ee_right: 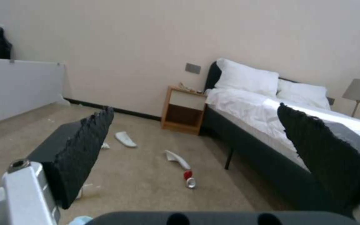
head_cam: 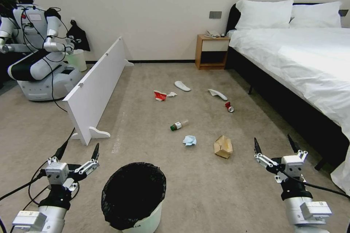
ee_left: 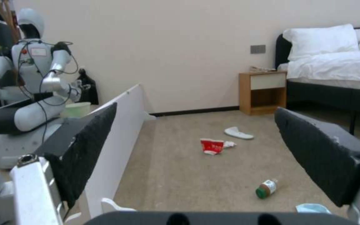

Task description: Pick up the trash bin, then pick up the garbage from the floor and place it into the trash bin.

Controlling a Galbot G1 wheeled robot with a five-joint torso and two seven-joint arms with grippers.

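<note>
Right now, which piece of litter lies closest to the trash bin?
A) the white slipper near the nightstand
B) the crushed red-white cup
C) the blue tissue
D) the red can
C: the blue tissue lies on the carpet just beyond the trash bin, nearer than the other three.

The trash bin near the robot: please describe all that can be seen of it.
The trash bin is round, of white plastic, lined with a black bag folded over its rim. It stands upright on the carpet, open, its inside dark. It sits between the open left gripper and the open right gripper; neither touches it.

Trash bin (head_cam: pixel 133 196) stands before the scattered garbage (head_cam: pixel 189 140).
</note>
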